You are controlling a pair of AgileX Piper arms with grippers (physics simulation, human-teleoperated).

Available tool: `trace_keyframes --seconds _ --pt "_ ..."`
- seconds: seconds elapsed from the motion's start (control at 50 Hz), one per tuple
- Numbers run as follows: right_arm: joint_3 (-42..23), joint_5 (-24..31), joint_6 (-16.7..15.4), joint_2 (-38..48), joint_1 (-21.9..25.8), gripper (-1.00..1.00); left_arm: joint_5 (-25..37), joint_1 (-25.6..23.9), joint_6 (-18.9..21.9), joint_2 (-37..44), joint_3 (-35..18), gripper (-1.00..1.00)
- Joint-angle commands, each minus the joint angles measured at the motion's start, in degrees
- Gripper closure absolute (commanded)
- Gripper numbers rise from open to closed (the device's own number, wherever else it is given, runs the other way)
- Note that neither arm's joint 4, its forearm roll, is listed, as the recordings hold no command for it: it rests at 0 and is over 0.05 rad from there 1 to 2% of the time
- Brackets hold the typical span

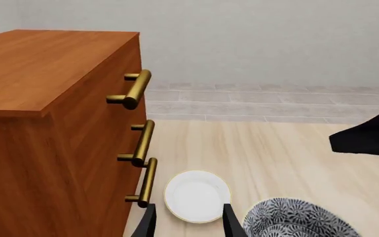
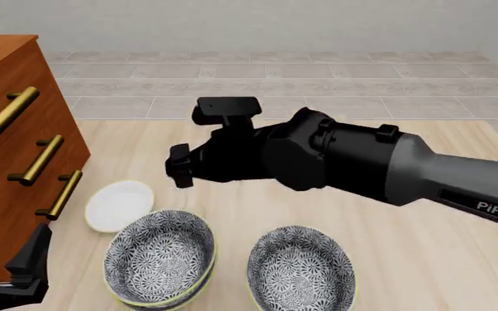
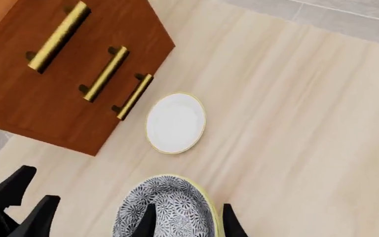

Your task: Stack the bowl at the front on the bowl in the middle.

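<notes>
Front view: on pale wooden counter (image 2: 422, 259), two bowl spots toward 6 o'clock. Left spot a pile of two: round deep grey-and-white floral bowl at the front (image 2: 158, 256) nested upright inside the matching bowl in the middle (image 2: 137, 302), only a sliver of the lower pale yellowish rim showing beneath the upper one. Just at 3 o'clock of the pile, apart from it, a third floral bowl of the same kind (image 2: 301, 275), standing alone. At 11 o'clock of the pile, close by but not touching, a small plain white round plate (image 2: 119, 205). At 9 o'clock of the picture, a reddish-brown wooden cabinet (image 2: 7, 129) with three brass bar handles (image 2: 39, 159) facing the plate.

Black-and-grey right arm (image 2: 362, 162) reaching across from 3 o'clock, raised well above the counter. Seen through the right wrist view, right gripper (image 3: 188, 222) with fingers spread apart and nothing between them, hanging over the rim of the nested pile, not touching it.

Left gripper (image 2: 8, 249) low at 8 o'clock, beside the cabinet front; fingers likewise parted and holding nothing, clear of the pile. From the left wrist view, plate just beyond the fingertips and the pile off to one side.
</notes>
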Motion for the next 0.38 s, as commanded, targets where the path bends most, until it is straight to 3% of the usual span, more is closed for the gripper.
trace_keyframes --seconds 0.02,0.38 --pt "-7.4 4.5 -6.2 -1.4 -2.3 -1.00 1.1 0.1 -0.3 -1.3 0.0 -1.00" --pt "-14.8 4.7 -16.7 -7.7 -11.0 -1.00 -0.2 0.3 -0.5 0.0 0.0 -1.00"
